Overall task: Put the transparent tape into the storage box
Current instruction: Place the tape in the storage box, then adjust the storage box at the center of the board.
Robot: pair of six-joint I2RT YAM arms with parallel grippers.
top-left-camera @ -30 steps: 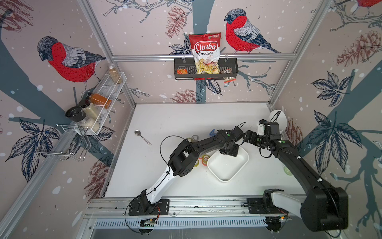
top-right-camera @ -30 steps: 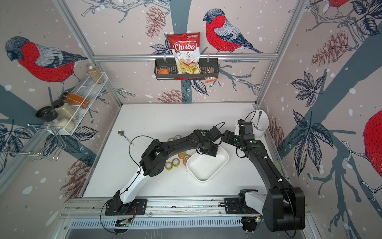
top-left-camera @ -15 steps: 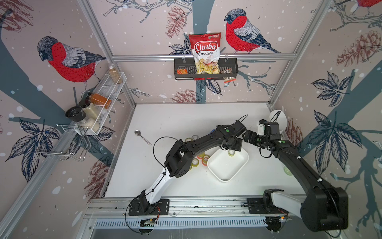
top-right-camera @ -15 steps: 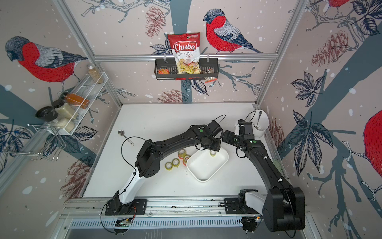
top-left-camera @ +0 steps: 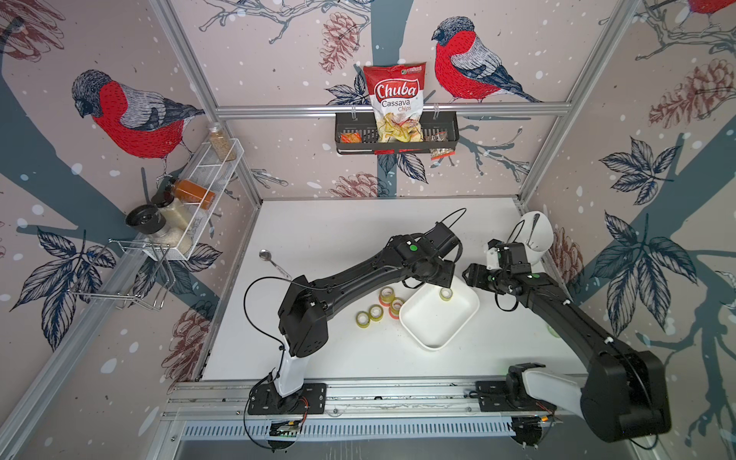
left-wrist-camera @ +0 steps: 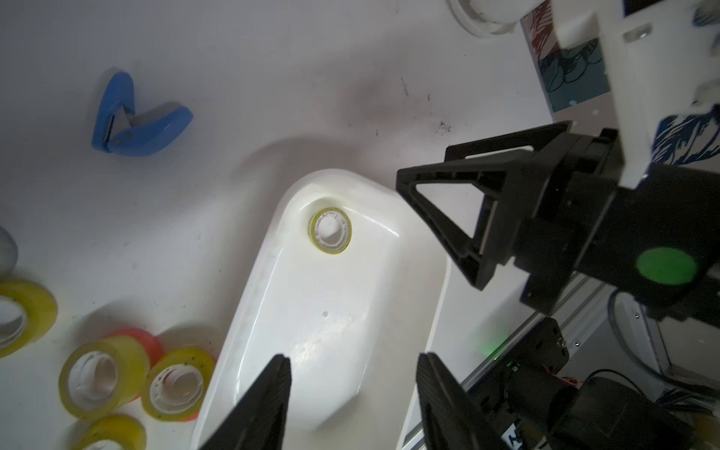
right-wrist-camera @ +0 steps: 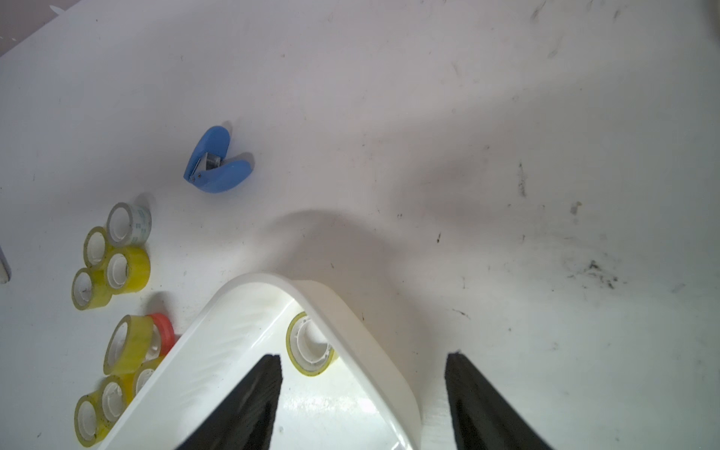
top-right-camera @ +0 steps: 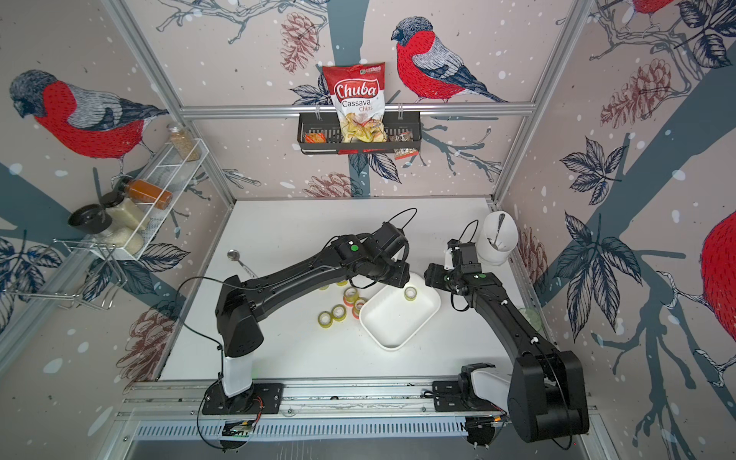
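Between drops, with one transparent tape [left-wrist-camera: 330, 231] flat in the storage box [left-wrist-camera: 335, 304] corner just ahead of the parted, empty left pincer [left-wrist-camera: 352, 356], right pincer [right-wrist-camera: 362, 355] parted above the rim, seemingly not touching it — next, swing the left one to a loose roll [left-wrist-camera: 103, 376] at its side.

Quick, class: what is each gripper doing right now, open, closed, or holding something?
Left gripper: open, empty.
Right gripper: open, with the box rim below its jaws.
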